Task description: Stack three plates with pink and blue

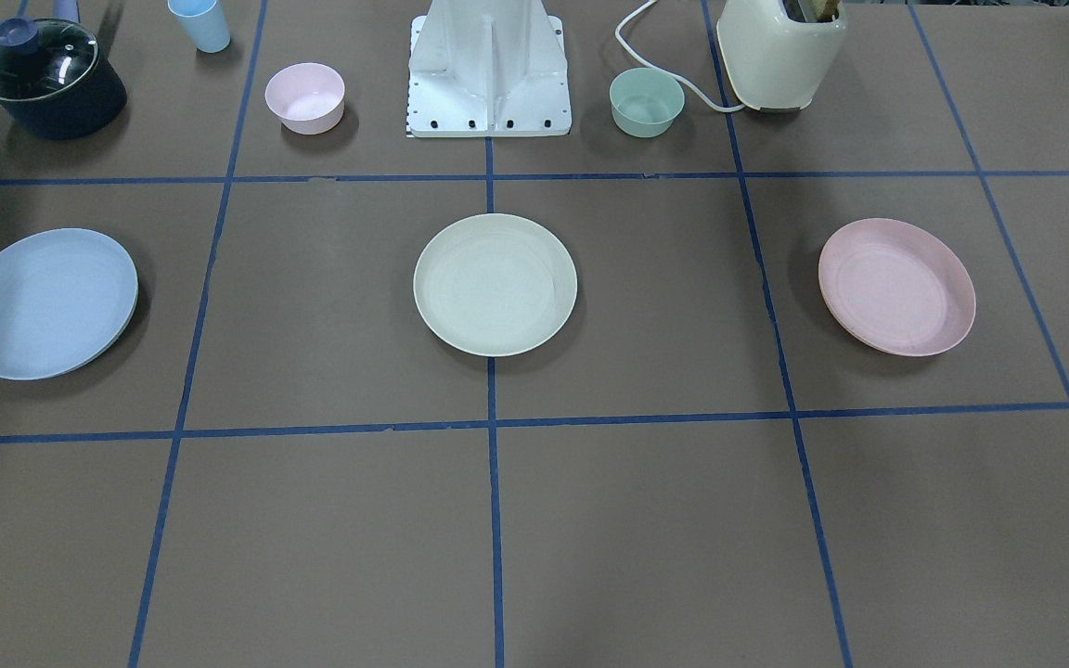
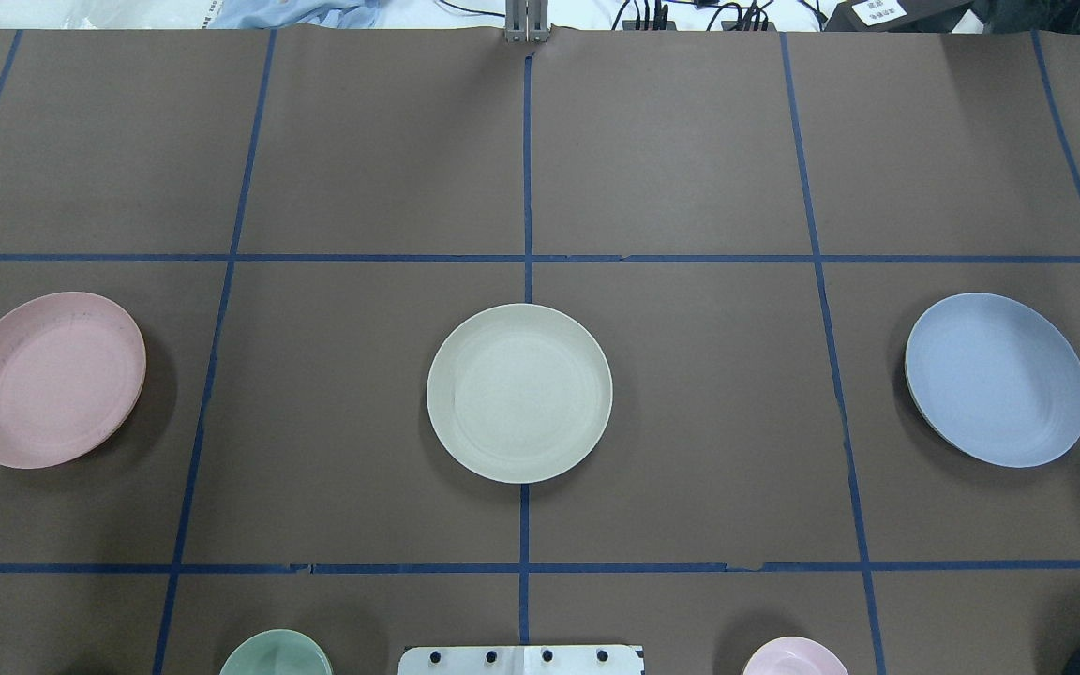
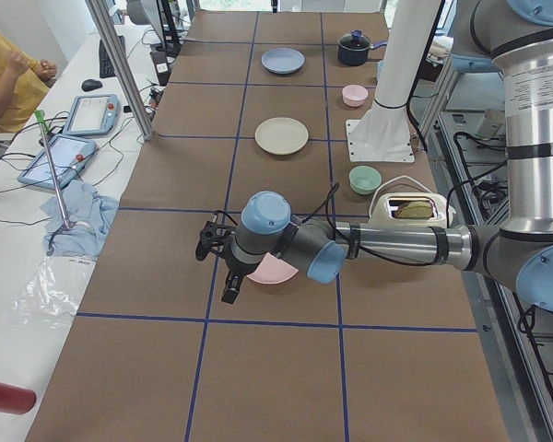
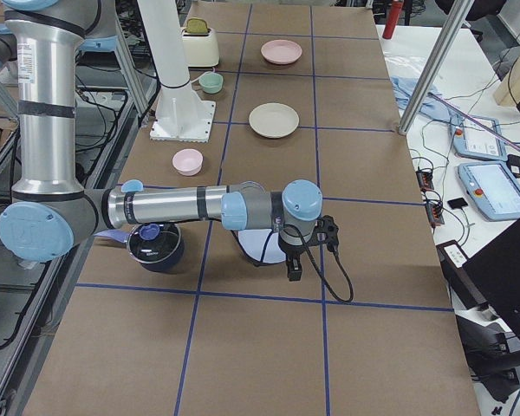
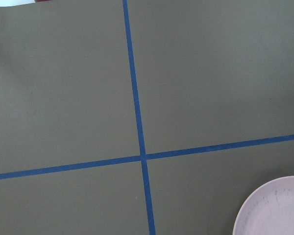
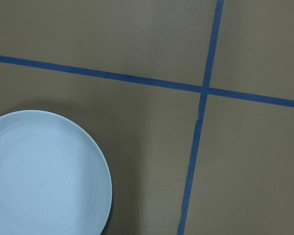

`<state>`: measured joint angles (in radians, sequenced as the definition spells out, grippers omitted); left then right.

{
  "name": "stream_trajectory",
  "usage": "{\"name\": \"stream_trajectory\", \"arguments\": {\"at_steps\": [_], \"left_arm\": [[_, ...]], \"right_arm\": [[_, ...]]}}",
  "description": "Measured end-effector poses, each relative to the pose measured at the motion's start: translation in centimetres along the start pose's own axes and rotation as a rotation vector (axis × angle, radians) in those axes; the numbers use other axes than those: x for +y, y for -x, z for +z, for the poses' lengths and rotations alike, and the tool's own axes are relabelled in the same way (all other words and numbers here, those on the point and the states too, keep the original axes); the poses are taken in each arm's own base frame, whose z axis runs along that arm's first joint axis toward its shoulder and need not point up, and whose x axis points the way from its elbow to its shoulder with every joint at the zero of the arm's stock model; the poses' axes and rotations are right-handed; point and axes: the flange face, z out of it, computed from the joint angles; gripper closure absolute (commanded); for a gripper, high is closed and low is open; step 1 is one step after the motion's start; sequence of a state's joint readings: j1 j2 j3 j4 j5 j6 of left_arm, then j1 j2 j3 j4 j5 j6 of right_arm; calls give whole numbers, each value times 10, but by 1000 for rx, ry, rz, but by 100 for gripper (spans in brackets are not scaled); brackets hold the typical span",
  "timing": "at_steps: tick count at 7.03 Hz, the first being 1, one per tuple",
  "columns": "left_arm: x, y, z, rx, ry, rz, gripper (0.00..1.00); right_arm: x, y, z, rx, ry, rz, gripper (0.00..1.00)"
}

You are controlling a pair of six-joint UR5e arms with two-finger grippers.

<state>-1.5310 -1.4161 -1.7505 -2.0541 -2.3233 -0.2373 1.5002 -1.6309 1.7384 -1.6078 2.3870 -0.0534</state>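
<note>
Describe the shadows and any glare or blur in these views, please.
Overhead exterior: soft shadows fall toward the centre from the pink plate and the blue plate. Exterior front-facing: small glare on the glass lid. Right wrist-mounted: sharp, no blur.

Right arm [image 4: 173,205] overlaps blue plate [image 4: 262,250]; cream plate [image 4: 274,120] beyond.

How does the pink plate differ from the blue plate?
The pink plate is pale pink, the blue plate light blue. The pink plate lies on the robot's left, the blue plate on its right. The pink plate shows faint dark specks near its rim; the blue plate looks clean. Both are shallow, round and seem equal in size.
</note>
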Motion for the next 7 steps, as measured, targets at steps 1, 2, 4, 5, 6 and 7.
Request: {"name": "stream_trajectory", "arguments": {"at_steps": [1, 2, 4, 5, 6, 7], "left_arm": [[1, -3, 2, 27, 10, -1, 0], [1, -7, 2, 43, 15, 3, 0], [-1, -18, 6, 64, 5, 45, 1], [0, -25, 13, 76, 9, 64, 1], [2, -29, 20, 83, 20, 68, 1], [5, -32, 29, 89, 38, 68, 1]], "right_arm": [[1, 1, -1, -3, -1, -2, 0], [2, 1, 0, -6, 0, -1, 0], [5, 2, -1, -10, -1, -3, 0], [5, 3, -1, -10, -2, -4, 0], [5, 3, -2, -10, -3, -5, 0], [5, 3, -2, -9, -4, -5, 0]]}}
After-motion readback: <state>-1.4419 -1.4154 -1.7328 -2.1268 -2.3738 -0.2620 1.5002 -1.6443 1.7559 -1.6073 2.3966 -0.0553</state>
